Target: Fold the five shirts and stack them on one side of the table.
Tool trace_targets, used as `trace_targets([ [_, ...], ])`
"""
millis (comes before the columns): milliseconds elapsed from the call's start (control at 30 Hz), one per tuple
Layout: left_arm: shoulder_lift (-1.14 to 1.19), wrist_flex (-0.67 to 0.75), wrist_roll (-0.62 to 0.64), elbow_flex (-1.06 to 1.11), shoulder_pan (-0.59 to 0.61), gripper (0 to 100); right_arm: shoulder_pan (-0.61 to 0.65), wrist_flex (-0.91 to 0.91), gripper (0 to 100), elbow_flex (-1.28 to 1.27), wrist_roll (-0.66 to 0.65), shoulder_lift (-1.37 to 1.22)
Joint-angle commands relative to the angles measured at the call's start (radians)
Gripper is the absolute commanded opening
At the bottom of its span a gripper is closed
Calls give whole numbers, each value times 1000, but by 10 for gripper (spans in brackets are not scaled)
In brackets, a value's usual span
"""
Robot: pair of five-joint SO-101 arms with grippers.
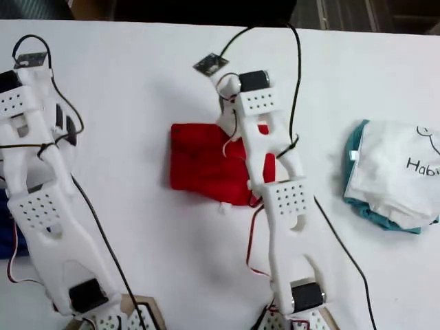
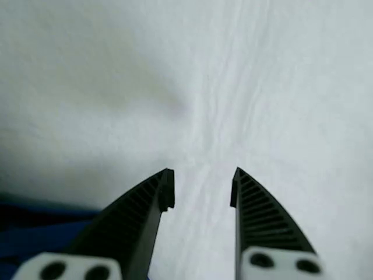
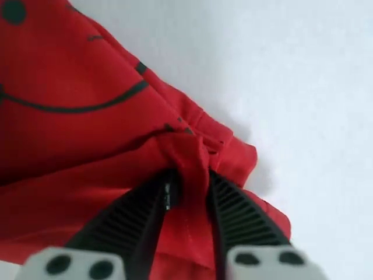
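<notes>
A red shirt (image 1: 203, 165) lies partly folded in the middle of the white table (image 1: 137, 82). My right gripper (image 3: 189, 184) is shut on a bunched edge of the red shirt (image 3: 70, 116), pinching the cloth between its black fingers. In the high view the right arm (image 1: 271, 158) stretches over the shirt's right side. My left gripper (image 2: 201, 189) stands open just above bare table with nothing between its fingers. A blue shirt (image 2: 35, 227) shows beside it, and at the table's left edge (image 1: 7, 227) under the left arm (image 1: 41, 199).
A folded white shirt on a teal one (image 1: 392, 172) forms a stack at the right side of the table. Black cables (image 1: 295, 82) run from the right arm across the table's far part.
</notes>
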State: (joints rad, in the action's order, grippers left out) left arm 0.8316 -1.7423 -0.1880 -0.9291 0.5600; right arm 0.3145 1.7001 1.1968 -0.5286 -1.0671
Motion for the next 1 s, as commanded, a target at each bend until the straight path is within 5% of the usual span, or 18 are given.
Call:
trace_targets([
  [0, -9, 12, -11, -2, -5, 186, 25, 12, 77, 5, -5, 120],
  [467, -9, 8, -11, -2, -5, 186, 59, 7, 25, 6, -5, 139],
  [667, -9, 8, -11, -2, -5, 186, 59, 4, 156, 6, -5, 136],
  [967, -9, 6, -11, -2, -5, 186, 68, -74, 145, 6, -37, 133],
])
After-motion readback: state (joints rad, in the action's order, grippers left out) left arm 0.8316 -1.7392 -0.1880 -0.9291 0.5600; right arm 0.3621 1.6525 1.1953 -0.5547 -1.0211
